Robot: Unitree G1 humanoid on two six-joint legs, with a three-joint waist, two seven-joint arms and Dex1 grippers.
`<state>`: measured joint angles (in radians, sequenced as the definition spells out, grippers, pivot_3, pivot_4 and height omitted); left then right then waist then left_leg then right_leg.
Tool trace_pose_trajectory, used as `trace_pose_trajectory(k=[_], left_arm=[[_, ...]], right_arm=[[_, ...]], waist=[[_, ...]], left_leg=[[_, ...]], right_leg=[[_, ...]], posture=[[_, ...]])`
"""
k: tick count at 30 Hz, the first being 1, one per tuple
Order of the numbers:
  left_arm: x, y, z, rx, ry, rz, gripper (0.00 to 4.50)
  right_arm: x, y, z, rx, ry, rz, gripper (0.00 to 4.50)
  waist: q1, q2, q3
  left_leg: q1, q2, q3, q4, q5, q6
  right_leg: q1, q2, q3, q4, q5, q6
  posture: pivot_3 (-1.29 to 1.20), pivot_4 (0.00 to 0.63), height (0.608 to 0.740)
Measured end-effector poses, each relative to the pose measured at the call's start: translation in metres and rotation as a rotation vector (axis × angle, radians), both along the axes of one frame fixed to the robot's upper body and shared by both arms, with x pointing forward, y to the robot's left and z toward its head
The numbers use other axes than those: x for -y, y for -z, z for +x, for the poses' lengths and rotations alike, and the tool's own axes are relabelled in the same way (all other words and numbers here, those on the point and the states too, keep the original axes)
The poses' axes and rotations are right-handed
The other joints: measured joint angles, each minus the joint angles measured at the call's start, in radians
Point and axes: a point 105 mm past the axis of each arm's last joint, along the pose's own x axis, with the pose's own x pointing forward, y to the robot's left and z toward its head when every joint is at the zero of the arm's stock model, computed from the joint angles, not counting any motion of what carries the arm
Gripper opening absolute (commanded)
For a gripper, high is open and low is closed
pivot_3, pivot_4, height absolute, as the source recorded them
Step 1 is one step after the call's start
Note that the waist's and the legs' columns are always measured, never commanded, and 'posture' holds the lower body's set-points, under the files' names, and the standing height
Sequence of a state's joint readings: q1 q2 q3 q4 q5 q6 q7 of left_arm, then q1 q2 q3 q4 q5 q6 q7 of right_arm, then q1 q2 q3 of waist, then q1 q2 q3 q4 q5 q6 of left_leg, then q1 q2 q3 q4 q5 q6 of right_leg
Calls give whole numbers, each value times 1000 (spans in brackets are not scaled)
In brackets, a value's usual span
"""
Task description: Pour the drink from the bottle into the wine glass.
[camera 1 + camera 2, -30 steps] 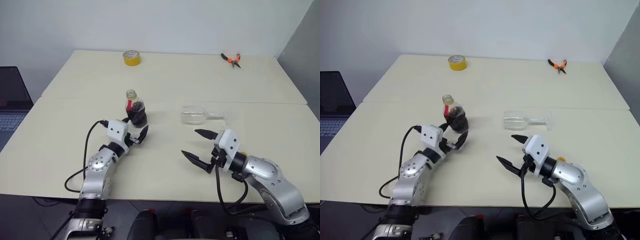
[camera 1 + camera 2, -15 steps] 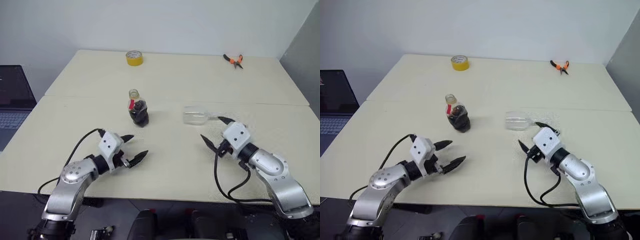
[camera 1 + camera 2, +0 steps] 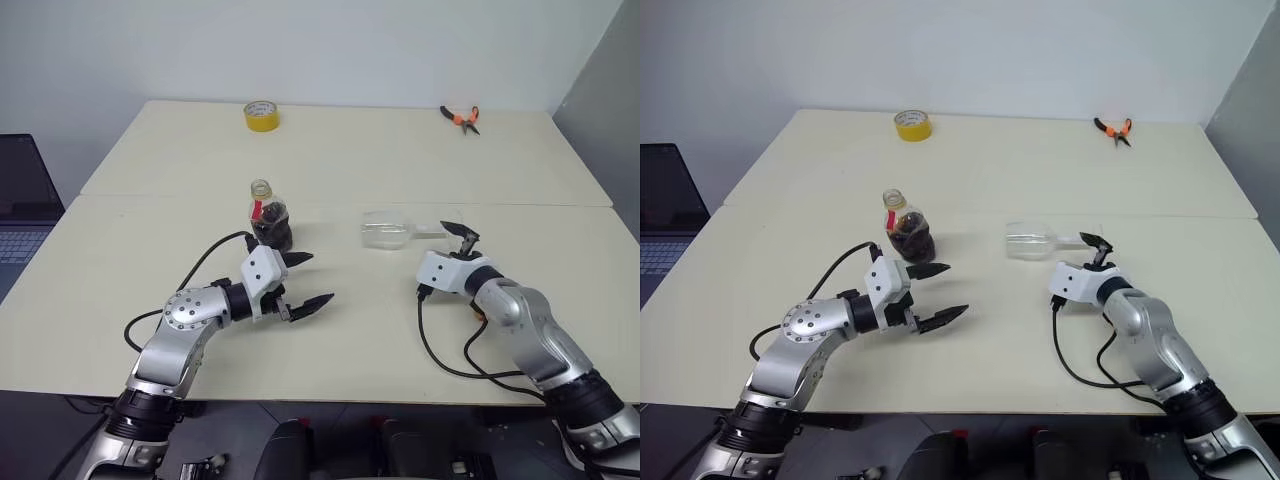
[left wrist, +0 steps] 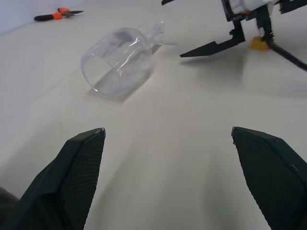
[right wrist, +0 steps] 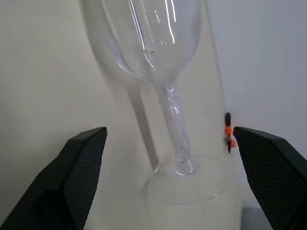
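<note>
A: Glass [image 3: 388,229] is on its side on the table [image 3: 400,160], bowl toward the bottle, stem running out to the foot on the robot's right. Where is the right gripper [image 3: 1095,246] against it?

B: Just beside the foot end. In the right wrist view the stem [image 5: 173,120] runs up between the two fingers [image 5: 72,182], and they stand wide apart, one on each side of it, not touching it. The foot is nearest the camera, the bowl farther off.

A: So nothing held there?

B: Nothing. Jaws spread wide, glass lying free on the table.

A: And the bottle [image 3: 268,218]?

B: Upright, left of the glass, well apart from it. The drink [image 3: 272,232] fills the lower body, dark, and the neck has the red label; no cap on top.

A: Left gripper [image 3: 303,281]?

B: In front of the bottle, a bit to its right, near it but not touching. It points across toward the glass: the left wrist view looks straight at the open mouth of the bowl. Jaws wide, empty.

A: Anything else on the table?

B: Yellow tape [image 3: 262,115] at the far edge, orange pliers [image 3: 462,118] at the far right. A laptop [image 3: 20,200] sits off the table's left side
</note>
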<state>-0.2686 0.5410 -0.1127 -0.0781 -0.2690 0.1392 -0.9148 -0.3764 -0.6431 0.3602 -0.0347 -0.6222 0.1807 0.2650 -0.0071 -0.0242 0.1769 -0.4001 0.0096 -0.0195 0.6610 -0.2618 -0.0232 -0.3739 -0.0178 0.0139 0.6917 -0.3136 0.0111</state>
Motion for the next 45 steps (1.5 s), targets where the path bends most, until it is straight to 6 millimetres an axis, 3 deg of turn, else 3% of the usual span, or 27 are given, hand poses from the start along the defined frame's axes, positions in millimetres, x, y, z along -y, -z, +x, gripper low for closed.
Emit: trace_pose_trajectory(k=[11,15,25,32,36,40,45], left_arm=[[17,-8,5,11,32,-30,4460],[21,-10,4,14,39,-35,4500],[22,-13,4,1,29,-37,4500],[16,-19,4,-2,-4,-60,4500],[4,-23,-6,-27,4,-105,4500],[-18,-24,-15,-129,-4,-130,4500],[-27,-34,-19,-150,-16,-153,4500]], right_arm=[[-4,6,40,101,43,-111,4500],[-4,10,46,102,55,-104,3597],[-6,8,50,136,75,-50,152],[-11,-11,44,178,75,74,128],[-36,-29,27,156,-16,311,128],[-74,-20,-1,-16,-182,745,128],[-93,-18,-13,-147,-321,1007,127]], waist=[[-11,0,0],[-19,0,0],[-22,0,0],[-23,0,0],[-27,0,0],[-25,0,0],[-20,0,0]], left_leg=[[0,0,0,0,0,0],[0,0,0,0,0,0],[0,0,0,0,0,0],[-1,1,1,0,0,0],[0,1,1,0,0,0],[0,1,-1,0,0,0],[0,0,-2,1,0,0]], right_leg=[[0,0,0,1,0,0],[0,0,0,2,0,0],[-1,0,1,3,0,0],[-2,0,1,4,0,0],[-3,0,1,4,0,0],[-1,0,0,4,0,-1],[0,-1,-1,3,0,-1]], posture=[[0,150,740],[0,150,740],[0,150,740],[0,150,740],[0,150,740],[0,150,740],[0,150,740]])
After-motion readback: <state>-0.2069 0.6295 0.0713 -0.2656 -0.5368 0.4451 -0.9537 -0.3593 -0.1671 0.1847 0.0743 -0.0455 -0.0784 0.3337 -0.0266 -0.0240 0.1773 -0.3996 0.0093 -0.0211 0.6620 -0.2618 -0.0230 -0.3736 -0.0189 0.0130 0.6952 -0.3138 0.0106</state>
